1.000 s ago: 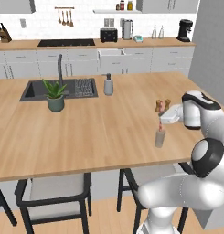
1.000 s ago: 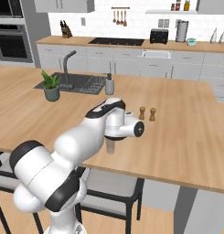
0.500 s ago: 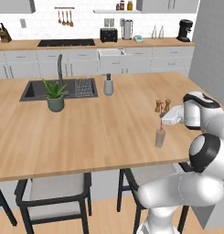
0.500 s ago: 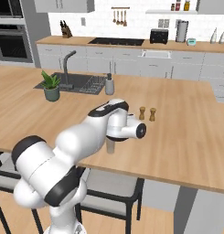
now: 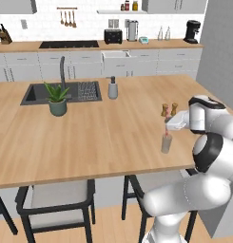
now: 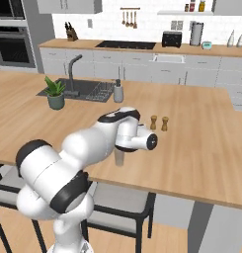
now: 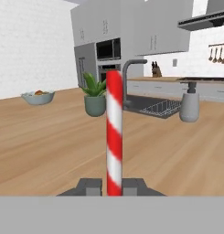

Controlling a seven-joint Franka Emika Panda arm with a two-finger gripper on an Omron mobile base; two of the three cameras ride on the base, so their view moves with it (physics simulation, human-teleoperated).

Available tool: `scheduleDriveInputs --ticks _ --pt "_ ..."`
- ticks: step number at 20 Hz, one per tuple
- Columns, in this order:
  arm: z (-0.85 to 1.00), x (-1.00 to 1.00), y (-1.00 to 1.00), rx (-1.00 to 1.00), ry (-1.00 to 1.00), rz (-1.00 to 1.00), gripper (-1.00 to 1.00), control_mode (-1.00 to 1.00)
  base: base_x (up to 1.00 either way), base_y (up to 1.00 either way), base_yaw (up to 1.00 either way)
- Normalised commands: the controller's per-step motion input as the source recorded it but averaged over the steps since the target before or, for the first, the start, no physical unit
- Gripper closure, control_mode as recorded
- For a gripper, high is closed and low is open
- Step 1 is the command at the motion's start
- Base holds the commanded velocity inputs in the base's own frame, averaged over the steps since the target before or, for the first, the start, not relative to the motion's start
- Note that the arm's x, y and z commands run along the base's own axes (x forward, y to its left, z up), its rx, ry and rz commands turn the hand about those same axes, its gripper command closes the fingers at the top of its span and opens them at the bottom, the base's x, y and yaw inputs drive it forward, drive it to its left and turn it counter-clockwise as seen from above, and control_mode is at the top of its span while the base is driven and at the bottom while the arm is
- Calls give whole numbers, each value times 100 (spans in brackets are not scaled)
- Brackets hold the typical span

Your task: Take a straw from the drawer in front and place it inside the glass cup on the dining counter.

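A red-and-white striped straw stands upright between my two finger tips, and my gripper is shut on it. In the left base view my gripper points left, just above the glass cup. The cup stands near the front right edge of the light wood dining counter. A red bit of the straw shows right over the cup's mouth; how deep it reaches I cannot tell. From the right base view the glass cup is partly hidden behind my wrist. The drawer is open under the back counter.
Two brown shakers stand just behind the cup. Farther left are a grey soap dispenser, a potted plant and the dark sink with its tap. A fruit bowl sits far off. Chairs stand under the counter's front edge.
The hand and straw have stayed almost still over the cup. Only the arm's elbow has shifted slightly.
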Motion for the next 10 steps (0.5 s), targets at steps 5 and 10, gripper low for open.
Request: scheduleDriveInputs --ticks 5,10 --pt "-17 1 0 0 0 0 100 -100 0 0 0" --pt "-20 0 0 0 0 0 100 -100 0 0 0"
